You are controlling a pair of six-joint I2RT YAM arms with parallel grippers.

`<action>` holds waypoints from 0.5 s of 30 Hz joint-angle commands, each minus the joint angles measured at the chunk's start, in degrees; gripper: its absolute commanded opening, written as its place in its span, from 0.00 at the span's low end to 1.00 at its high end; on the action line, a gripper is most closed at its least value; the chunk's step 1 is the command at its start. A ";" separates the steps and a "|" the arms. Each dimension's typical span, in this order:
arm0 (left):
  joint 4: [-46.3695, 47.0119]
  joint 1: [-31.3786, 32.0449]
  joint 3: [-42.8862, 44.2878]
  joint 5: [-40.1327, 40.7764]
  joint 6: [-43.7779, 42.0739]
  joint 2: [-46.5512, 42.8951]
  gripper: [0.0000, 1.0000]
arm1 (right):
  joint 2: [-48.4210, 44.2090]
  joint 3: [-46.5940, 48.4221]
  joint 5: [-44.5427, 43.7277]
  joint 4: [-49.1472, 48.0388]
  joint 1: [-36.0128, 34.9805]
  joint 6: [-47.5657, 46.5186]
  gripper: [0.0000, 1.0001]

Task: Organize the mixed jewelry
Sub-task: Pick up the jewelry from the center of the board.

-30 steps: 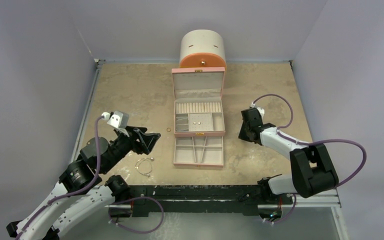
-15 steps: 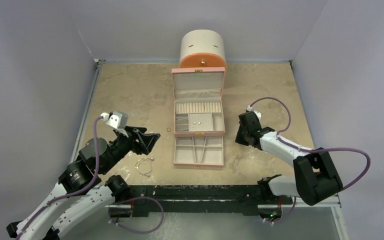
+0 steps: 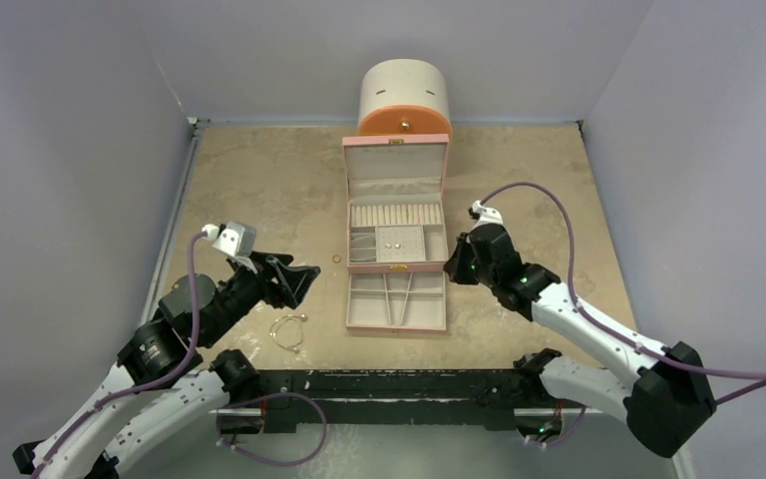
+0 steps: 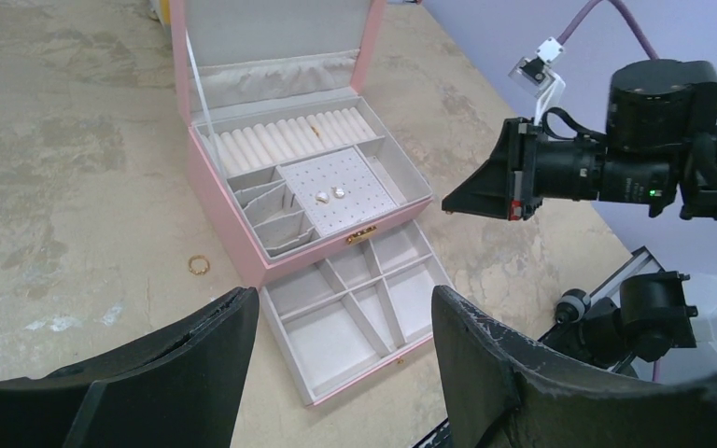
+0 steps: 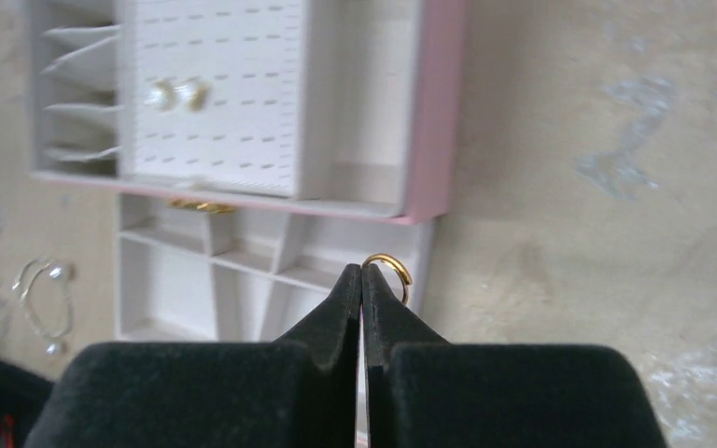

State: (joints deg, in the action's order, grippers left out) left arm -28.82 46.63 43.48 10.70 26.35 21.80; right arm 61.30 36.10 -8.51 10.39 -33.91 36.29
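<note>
My right gripper is shut on a small gold ring, held above the right edge of the pink jewelry box's pulled-out drawer. From above, that gripper hangs by the box's right side. Two small studs sit on the box's perforated pad and also show in the left wrist view. A coppery ring lies on the table left of the box. A silvery wire bangle lies near the front left. My left gripper is open and empty above the table, between bangle and box.
The box lid stands open. A round cream-and-orange drawer cabinet stands behind it at the back wall. Walls close in the table on the left, right and back. The right arm's purple cable loops above the table's right half.
My right arm has swung left and up, bringing its shut gripper from the table's right half to the box's right side. The left arm has not moved.
</note>
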 commanded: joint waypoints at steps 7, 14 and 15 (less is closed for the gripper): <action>0.86 -0.23 2.52 -3.91 1.16 5.05 0.68 | -8.45 2.70 20.38 -14.97 -7.66 -19.55 0.00; 1.50 -0.23 3.78 -8.39 3.26 7.15 0.77 | -9.14 4.14 34.81 -18.49 -10.64 -31.78 0.00; 1.63 -0.26 3.85 -9.13 3.34 7.34 0.78 | -9.19 4.39 36.45 -18.78 -11.17 -33.65 0.00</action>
State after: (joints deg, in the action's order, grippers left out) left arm -29.21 46.61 44.62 5.56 28.08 29.19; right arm 53.47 37.54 16.64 -3.05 -43.38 13.19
